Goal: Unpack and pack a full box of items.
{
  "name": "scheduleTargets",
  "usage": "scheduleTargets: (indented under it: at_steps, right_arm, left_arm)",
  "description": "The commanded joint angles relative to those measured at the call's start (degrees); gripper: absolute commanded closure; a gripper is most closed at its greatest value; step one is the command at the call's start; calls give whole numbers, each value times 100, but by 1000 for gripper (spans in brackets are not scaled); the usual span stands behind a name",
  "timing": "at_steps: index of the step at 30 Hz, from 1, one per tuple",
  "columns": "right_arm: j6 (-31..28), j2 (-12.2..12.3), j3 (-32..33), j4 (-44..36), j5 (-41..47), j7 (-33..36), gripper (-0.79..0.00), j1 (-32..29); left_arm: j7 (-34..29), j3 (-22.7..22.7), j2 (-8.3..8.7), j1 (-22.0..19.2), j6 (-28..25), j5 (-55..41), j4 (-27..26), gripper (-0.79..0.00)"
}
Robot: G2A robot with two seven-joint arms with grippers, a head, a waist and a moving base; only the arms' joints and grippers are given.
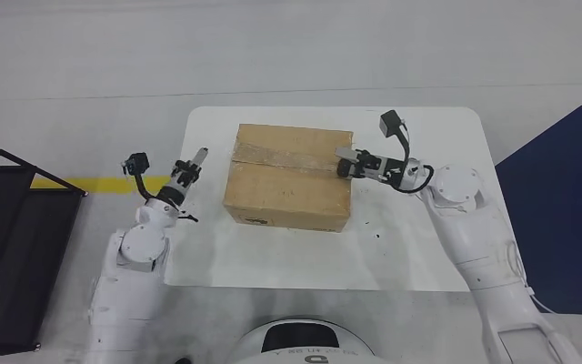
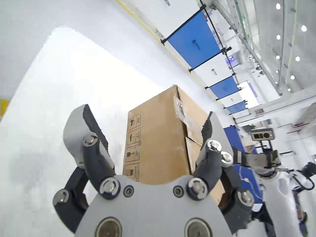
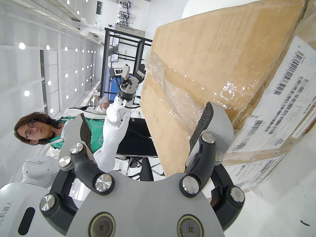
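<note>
Right jaws: released, at taped brown cardboard box's [image 1: 289, 177] top edge.
Left jaws: released, near box on white tabletop [image 1: 409, 246].

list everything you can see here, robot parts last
brown cardboard box: 1, brown, closed, mid-table
clear tape strip: 1, transparent, along the box's top seam
white paper labels: several, white with black print, on the box end facing the right arm
black handling symbols: 4, black, on the box end facing the left arm
white rounded table: 1, white, under the box
black metal rack: 1, black, on the floor past the left arm
yellow floor stripe: 1, yellow, beside the rack
left hand: 1, grey and black, open, off the box's end
right hand: 1, grey and black, open, at the opposite end's top edge
</note>
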Motion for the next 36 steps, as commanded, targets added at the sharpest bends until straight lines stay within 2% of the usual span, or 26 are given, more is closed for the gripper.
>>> scheduleTargets:
  at_steps: [1,7,12,13,17,18,27,30,36]
  right_arm:
    - [1,2,-12,15,-1,0,-785,16]
    - [3,9,-37,30,20,-28,-785,28]
    - [-17,19,-39,9,30,-57,-785,13]
    - [-17,22,-35,1,33,-61,-785,5]
    - [7,35,-18,-32,32,-80,-785,-15]
    - [14,38,-13,-41,35,-78,-785,-18]
    - [-9,63,0,-92,35,-79,-785,-49]
    - [-19,70,-4,-82,35,-68,-785,-54]
    - [-42,86,9,-79,50,-66,-785,-87]
  left_arm:
    - [-183,100,-6,-158,-65,-183,172,-745]
    - [-510,338,-15,-542,-210,-397,394,-742]
    - [-524,427,-14,-739,-159,-408,496,-674]
    - [-524,430,-11,-763,-156,-410,511,-653]
    - [-506,431,-3,-846,-173,-454,574,-474]
    - [-515,433,0,-868,-178,-464,598,-379]
    - [-609,513,4,-1083,-225,-719,919,-142]
    - [-638,532,8,-1146,-334,-785,971,0]
    - [-650,460,31,-1055,-583,-1003,813,0]
